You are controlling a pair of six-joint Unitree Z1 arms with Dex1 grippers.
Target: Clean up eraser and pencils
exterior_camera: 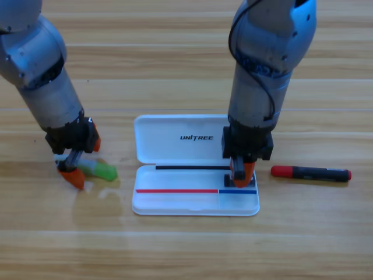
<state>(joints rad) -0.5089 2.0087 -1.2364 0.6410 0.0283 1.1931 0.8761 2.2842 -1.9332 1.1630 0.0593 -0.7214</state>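
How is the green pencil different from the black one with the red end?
The green pencil is see-through green and short; the black pencil is dark with a red end and looks longer. The green pencil lies left of the white case with the left gripper down on its left end; the black pencil lies right of the case with nothing touching it, as the right gripper is over the case. Both lie flat on the table, outside the case.
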